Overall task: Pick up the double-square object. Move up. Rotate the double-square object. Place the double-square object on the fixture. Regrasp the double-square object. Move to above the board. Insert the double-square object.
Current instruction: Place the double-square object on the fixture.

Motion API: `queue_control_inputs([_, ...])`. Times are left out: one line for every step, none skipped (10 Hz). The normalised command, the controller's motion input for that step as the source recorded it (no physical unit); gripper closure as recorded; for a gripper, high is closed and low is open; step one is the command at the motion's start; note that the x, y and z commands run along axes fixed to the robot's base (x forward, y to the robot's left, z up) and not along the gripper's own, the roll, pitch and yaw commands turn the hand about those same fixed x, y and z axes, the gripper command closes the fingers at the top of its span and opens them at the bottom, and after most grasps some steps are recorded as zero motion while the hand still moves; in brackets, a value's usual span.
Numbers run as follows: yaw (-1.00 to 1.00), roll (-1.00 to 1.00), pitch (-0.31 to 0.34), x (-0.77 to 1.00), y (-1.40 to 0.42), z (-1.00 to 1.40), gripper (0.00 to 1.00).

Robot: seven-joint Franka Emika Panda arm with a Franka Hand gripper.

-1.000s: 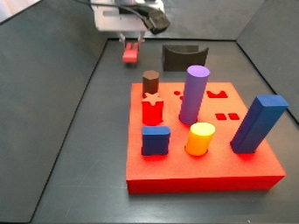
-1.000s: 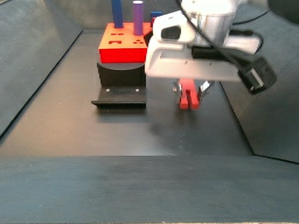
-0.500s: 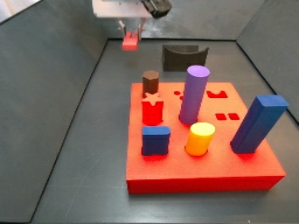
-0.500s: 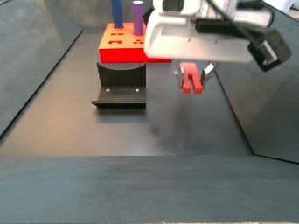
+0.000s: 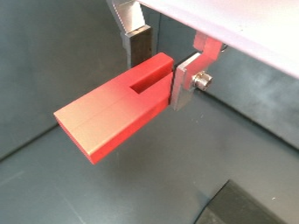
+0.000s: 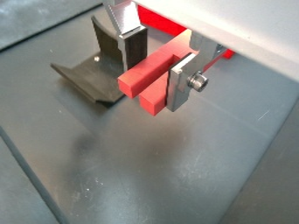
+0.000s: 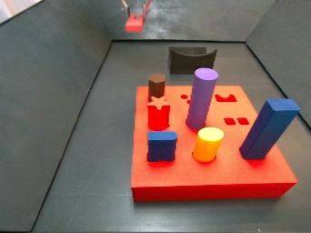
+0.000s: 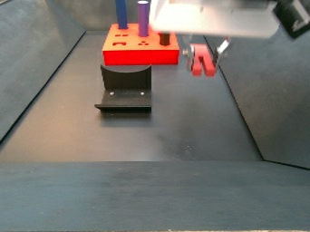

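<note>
The double-square object (image 5: 117,114) is a long red bar lying level between the silver fingers, and my gripper (image 5: 162,70) is shut on one end of it. In both side views the bar (image 7: 135,23) (image 8: 201,62) hangs well above the dark floor, under the gripper (image 8: 201,54), whose body is cut off by the frame edge. The fixture (image 7: 188,58) (image 8: 125,91) stands on the floor beside and below the bar, apart from it. The board (image 7: 213,182) lies beyond the fixture, away from the gripper.
On the board stand a purple cylinder (image 7: 201,97), a tall blue block (image 7: 270,127), a yellow peg (image 7: 209,144), a brown peg (image 7: 157,86), a short red peg (image 7: 158,115) and a small blue block (image 7: 162,146). Dark walls enclose the floor.
The gripper has risen straight up with the red bar in it, from just above the floor to high over it. Fixture and board have not moved.
</note>
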Motion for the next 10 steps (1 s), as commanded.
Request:
queue_control_inputs([-0.02,0.03,0.05,-0.02,0.02,0.88,1.0])
queue_control_inputs([-0.03,0.04,0.056,-0.02,0.02,0.71,1.0])
queue_control_inputs([-0.03,0.04,0.065,-0.01,0.02,0.54,1.0])
queue_control_inputs([-0.03,0.04,0.073,0.0,0.02,0.38,1.0])
queue_control_inputs([0.15,-0.01,0.089,1.0,-0.55,-0.07,1.0])
queue_control_inputs([0.16,-0.01,0.101,1.0,-0.54,-0.12,1.0])
queue_control_inputs([0.15,0.0,0.089,1.0,-0.49,-0.11,1.0])
queue_control_inputs([0.1,-0.01,0.07,1.0,-0.43,-0.09,1.0])
queue_control_inputs([0.07,-0.01,0.073,1.0,-0.41,-0.09,1.0])
queue_control_inputs([0.06,-0.01,0.075,1.0,-0.38,-0.09,1.0])
